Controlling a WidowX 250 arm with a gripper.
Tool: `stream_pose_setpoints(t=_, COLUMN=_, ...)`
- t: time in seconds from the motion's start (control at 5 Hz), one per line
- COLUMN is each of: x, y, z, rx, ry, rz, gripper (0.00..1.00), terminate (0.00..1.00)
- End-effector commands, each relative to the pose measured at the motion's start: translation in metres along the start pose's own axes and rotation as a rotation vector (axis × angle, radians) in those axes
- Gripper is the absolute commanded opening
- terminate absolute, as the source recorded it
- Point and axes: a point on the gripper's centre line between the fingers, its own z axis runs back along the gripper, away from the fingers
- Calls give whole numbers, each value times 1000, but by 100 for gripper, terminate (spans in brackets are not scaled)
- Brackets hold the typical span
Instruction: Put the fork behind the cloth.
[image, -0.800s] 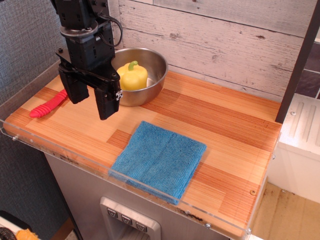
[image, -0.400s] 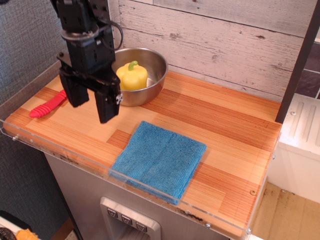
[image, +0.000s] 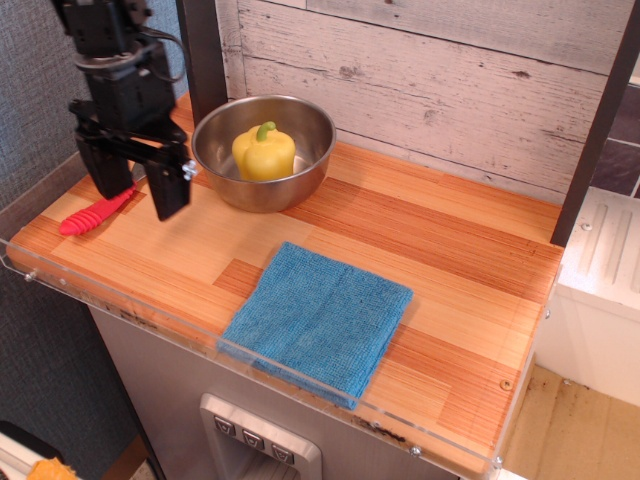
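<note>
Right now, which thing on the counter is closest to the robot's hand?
The red-handled fork, lying at the counter's left end right beneath the open hand. The steel bowl with the yellow pepper is farther right; the blue cloth is farthest.

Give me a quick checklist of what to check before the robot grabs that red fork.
1. Hand open: ok, both fingers stand apart.
2. Hand over the fork: roughly ok, it is above the upper end; exact alignment cannot tell.
3. Fork free to lift: ok, red handle lies bare on the counter; its head is hidden.
4. Space behind the blue cloth: ok, bare wood.
5. Steel bowl with the yellow pepper near the path: cannot tell clearance.
</note>
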Motion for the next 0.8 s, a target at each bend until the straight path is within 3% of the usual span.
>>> stream_pose_setpoints(t=0.0, x=16, y=42, z=-11, rx=71, ry=7, rz=-18, gripper=100, terminate=0)
stream_pose_setpoints(t=0.4, x=19, y=44, z=-41, rx=106, ry=84, rz=36, gripper=100, terminate=0)
stream_pose_setpoints(t=0.6, x=20, y=53, z=-34, rx=106, ry=65, rz=34, gripper=100, terminate=0)
